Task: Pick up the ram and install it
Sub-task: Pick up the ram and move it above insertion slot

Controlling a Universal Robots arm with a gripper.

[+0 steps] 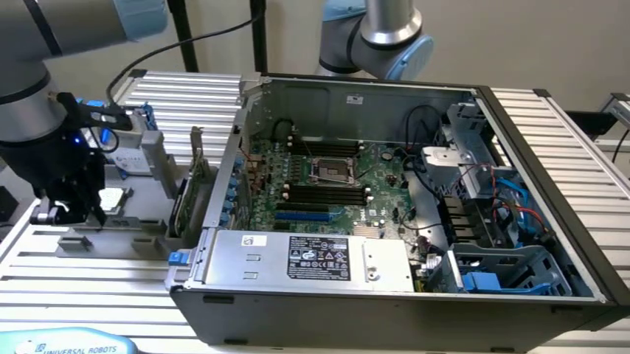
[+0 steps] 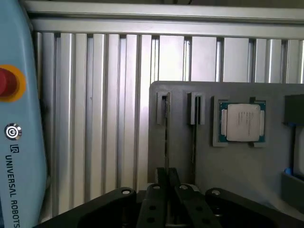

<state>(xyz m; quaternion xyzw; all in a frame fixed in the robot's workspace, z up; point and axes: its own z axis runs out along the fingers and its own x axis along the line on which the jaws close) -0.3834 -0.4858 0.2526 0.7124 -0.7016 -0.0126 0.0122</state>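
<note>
Grey tray on slatted table, fingers clamped around end of upright ram

Case: laid open on slatted table.
Motherboard: mounted inside case.
Processor: seated flat in grey tray.

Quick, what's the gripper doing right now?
The gripper is closed on the ram, which is held edge-on above its gray holder.
</note>
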